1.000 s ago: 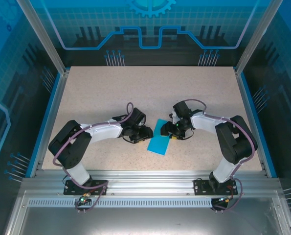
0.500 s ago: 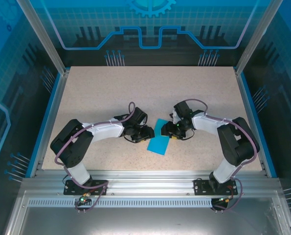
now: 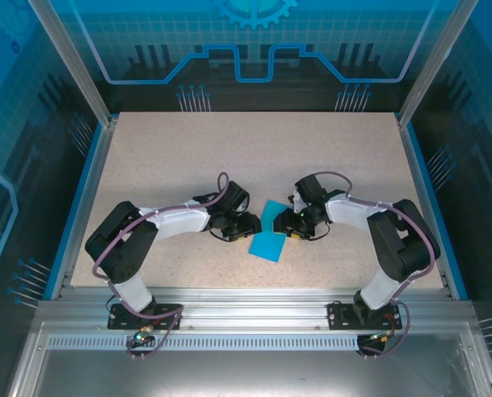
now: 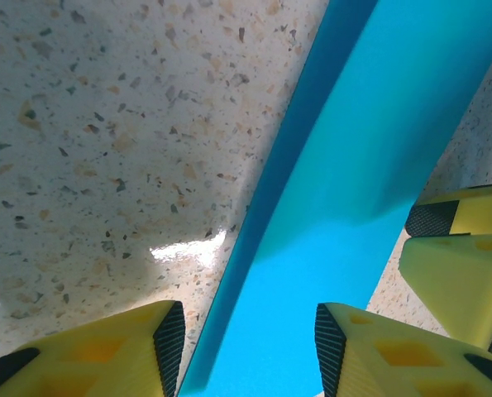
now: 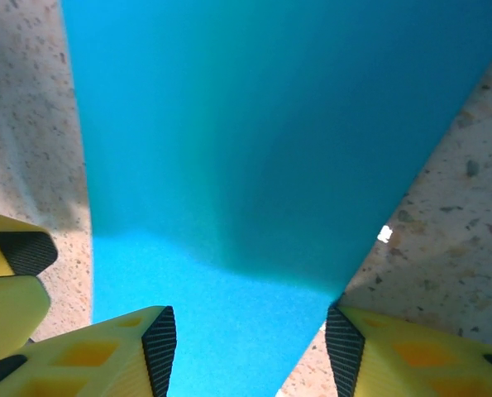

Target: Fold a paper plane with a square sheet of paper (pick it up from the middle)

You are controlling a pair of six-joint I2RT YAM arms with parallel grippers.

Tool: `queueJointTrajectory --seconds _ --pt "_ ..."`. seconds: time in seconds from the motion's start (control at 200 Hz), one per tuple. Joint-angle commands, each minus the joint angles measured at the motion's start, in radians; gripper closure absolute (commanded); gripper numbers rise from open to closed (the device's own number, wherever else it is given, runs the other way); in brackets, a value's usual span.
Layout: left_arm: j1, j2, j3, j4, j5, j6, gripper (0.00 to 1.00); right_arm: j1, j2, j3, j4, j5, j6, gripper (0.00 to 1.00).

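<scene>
The left gripper [image 4: 246, 351] sits at the bottom edge of its wrist view with jaws parted. The teal sheet of paper [image 4: 353, 165] runs up between its yellow fingers [image 4: 105, 356] toward the upper right. The right gripper [image 5: 250, 351] is spread the same way, straddling the sheet's lower end. From above, both arms flank the sheet, which lies just below centre on the speckled table [image 3: 229, 149].

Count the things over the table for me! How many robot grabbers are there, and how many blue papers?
Robot grippers: 2 (left gripper, right gripper)
Teal-blue sheet of paper: 1
Total: 3
</scene>
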Motion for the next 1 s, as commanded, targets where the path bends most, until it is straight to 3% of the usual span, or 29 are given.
queueJointTrajectory --seconds 0.0,0.595,0.995 --pt "-0.007 0.003 0.018 -0.017 0.02 0.009 0.51 0.001 0.026 -0.018 0.022 -0.009 0.011 0.46" --pt "-0.023 0.033 0.035 -0.02 0.066 0.021 0.52 -0.027 0.004 -0.056 0.035 -0.014 0.005 0.48" --pt "-0.025 0.028 0.038 0.017 0.104 0.02 0.61 -0.038 -0.029 -0.062 0.016 -0.014 -0.003 0.49"
